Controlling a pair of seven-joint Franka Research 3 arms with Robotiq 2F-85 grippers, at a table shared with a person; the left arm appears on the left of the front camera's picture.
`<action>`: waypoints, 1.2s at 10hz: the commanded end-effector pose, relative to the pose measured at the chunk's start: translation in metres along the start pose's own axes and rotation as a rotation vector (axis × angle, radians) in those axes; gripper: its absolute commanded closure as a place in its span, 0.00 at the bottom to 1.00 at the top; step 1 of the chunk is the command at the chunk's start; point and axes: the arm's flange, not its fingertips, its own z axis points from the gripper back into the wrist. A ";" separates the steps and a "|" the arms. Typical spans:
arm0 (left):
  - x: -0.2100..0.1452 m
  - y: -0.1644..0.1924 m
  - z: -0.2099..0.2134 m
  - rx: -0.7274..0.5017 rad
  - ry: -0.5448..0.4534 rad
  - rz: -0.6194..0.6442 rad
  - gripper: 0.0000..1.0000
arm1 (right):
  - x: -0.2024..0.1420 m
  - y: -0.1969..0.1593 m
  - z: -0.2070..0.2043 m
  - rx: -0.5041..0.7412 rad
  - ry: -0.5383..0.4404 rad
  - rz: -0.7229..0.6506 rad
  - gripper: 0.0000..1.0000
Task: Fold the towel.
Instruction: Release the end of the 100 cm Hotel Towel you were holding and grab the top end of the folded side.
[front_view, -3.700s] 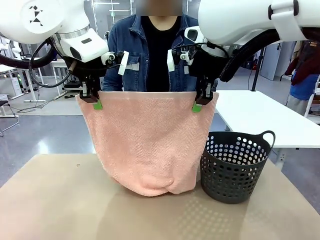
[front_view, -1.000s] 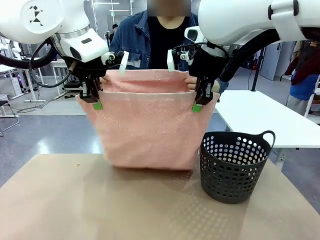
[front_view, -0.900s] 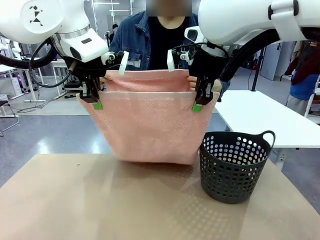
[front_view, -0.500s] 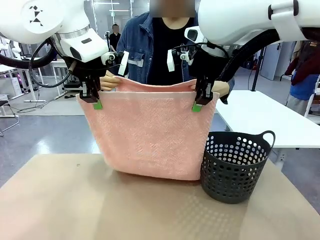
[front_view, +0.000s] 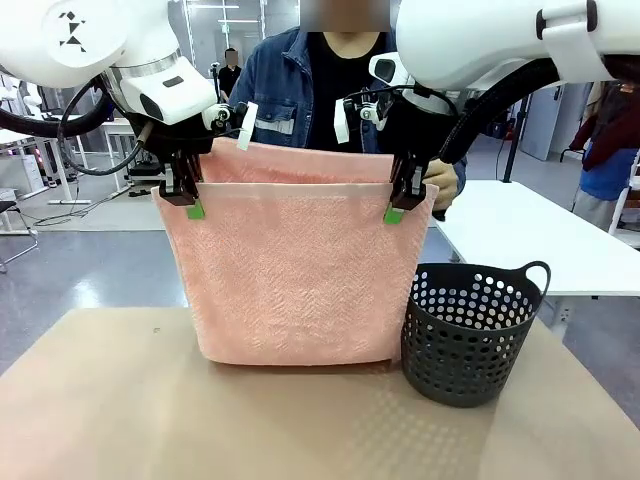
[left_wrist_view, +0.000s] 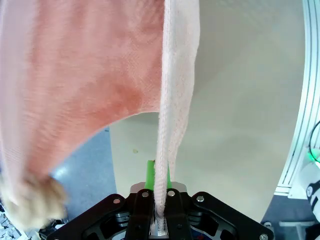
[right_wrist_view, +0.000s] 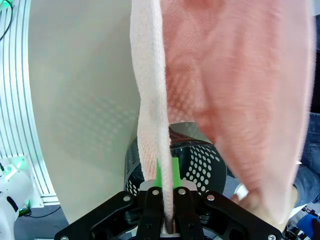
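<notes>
The salmon-pink towel (front_view: 292, 270) hangs doubled over above the table, its lower fold near the tabletop. My left gripper (front_view: 190, 200) is shut on its top left corner and my right gripper (front_view: 398, 203) is shut on its top right corner. Behind the towel, the person's hands hold the other edge up at the same height; one hand (front_view: 441, 185) shows beside my right gripper. In the left wrist view the towel's edge (left_wrist_view: 172, 100) runs up from my shut left gripper (left_wrist_view: 159, 220). In the right wrist view the towel (right_wrist_view: 150, 100) rises from my shut right gripper (right_wrist_view: 167, 220).
A dark perforated plastic basket (front_view: 468, 330) stands on the tan table (front_view: 120, 410) just right of the towel; it shows under the towel in the right wrist view (right_wrist_view: 200, 160). A white table (front_view: 520, 240) lies behind on the right.
The person has lifted the towel's hanging lower edge up behind to gripper height, so the towel now hangs folded in half. My grippers have stayed in place, still shut on the corners.
</notes>
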 end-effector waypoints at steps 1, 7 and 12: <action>-0.001 0.000 0.000 0.000 0.000 -0.017 1.00 | -0.002 -0.001 0.000 -0.001 0.001 -0.004 1.00; -0.001 0.000 0.000 0.000 0.000 -0.017 1.00 | -0.002 -0.001 0.000 -0.001 0.001 -0.004 1.00; -0.001 0.000 0.000 0.000 0.000 -0.017 1.00 | -0.002 -0.001 0.000 -0.001 0.001 -0.004 1.00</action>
